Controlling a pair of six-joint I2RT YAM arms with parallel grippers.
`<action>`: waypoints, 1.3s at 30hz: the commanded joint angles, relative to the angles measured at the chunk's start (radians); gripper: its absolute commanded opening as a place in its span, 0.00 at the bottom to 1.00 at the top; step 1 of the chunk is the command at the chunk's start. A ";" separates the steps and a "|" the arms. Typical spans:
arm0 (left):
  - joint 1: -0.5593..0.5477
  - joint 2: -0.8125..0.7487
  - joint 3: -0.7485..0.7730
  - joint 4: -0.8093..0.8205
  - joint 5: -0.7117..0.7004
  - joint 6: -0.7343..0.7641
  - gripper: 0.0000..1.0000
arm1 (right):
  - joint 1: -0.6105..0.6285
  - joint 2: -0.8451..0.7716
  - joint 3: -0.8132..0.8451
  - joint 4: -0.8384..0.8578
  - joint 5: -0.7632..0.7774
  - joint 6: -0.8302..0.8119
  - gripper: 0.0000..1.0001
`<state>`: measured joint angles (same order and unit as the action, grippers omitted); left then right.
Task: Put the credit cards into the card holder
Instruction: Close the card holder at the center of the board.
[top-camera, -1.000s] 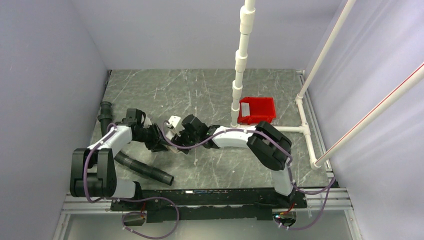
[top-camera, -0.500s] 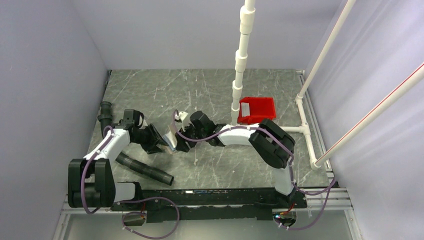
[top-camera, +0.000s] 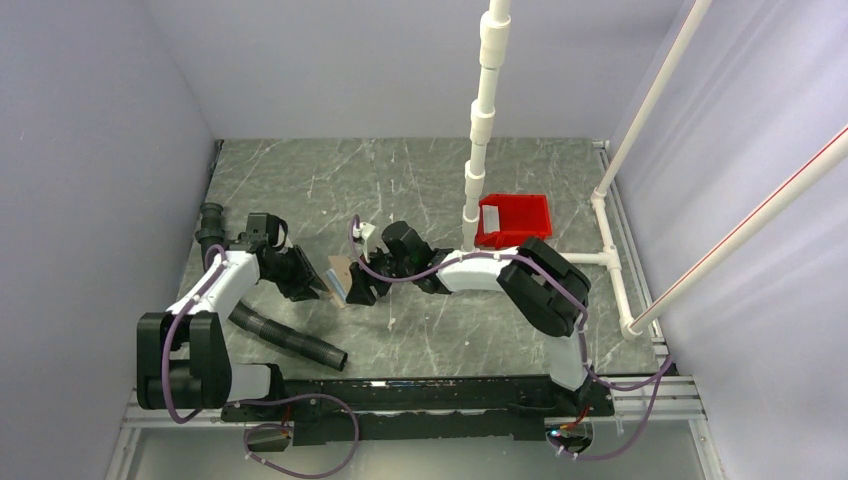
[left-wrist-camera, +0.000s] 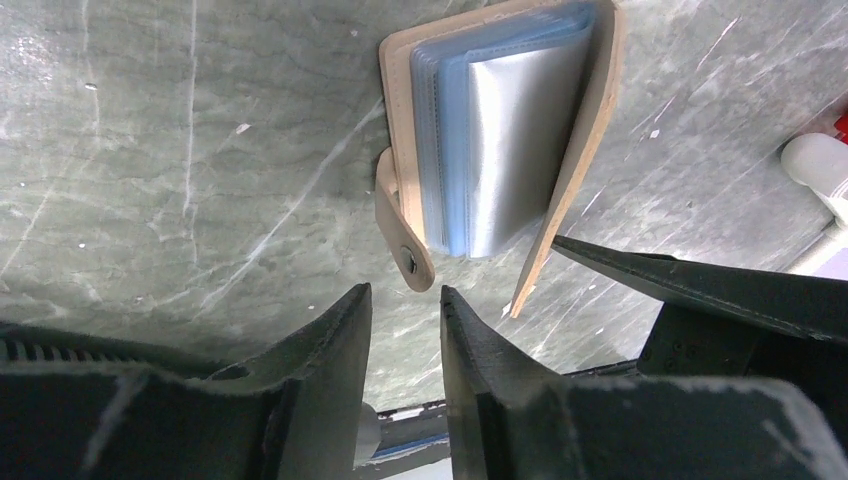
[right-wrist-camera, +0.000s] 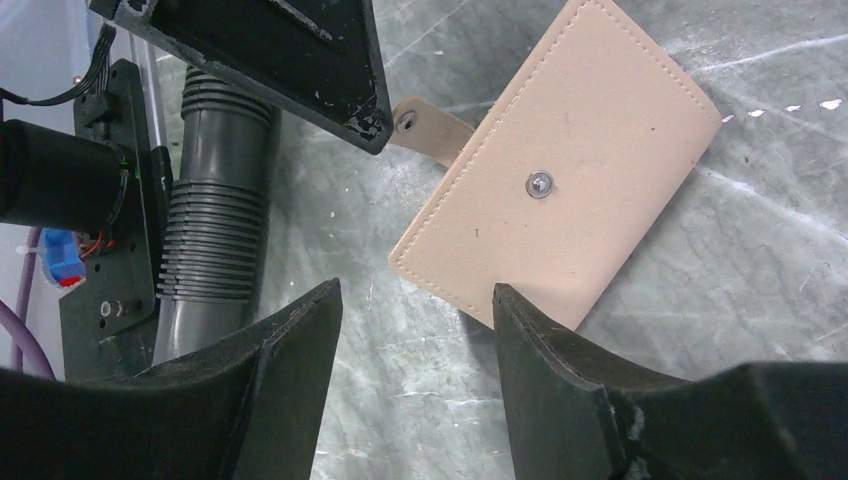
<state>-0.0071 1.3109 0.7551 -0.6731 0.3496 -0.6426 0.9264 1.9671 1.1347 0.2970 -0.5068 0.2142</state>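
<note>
While the left pincer (left-wrist-camera: 405, 293) and right pincer (right-wrist-camera: 416, 288) flank it, both released, the tan fold-over card holder (left-wrist-camera: 592, 120) gapes on bluish sleeves (left-wrist-camera: 445, 140), and the red plastic tray (top-camera: 530, 216) holds a pale card (top-camera: 492, 216).

Card holder (top-camera: 338, 277): one, left of centre. Red tray (top-camera: 530, 212): one, far right, with one pale credit card (top-camera: 492, 216) showing in it. Arms (top-camera: 470, 272): two, each with one gripper, left gripper (left-wrist-camera: 405, 295) and right gripper (right-wrist-camera: 415, 290), two fingers apiece, four in all; dark ribbed hose (top-camera: 290, 342): two lengths seen at near left, joined or not cannot be told; upright white pipe post (top-camera: 480, 130): one, far centre; slanting white pipes (top-camera: 655, 95) at right: two.
</note>
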 joint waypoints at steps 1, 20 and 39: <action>0.004 0.009 0.031 0.014 -0.013 0.033 0.39 | 0.000 -0.014 0.008 0.055 -0.033 0.010 0.59; 0.004 0.024 0.037 0.035 -0.031 0.046 0.26 | 0.000 0.004 0.029 0.032 -0.050 0.004 0.55; 0.004 -0.016 0.046 0.023 -0.053 0.032 0.24 | 0.002 0.010 0.032 0.031 -0.059 0.006 0.54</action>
<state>-0.0071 1.3258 0.7582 -0.6518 0.3115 -0.6136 0.9264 1.9709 1.1358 0.2966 -0.5392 0.2207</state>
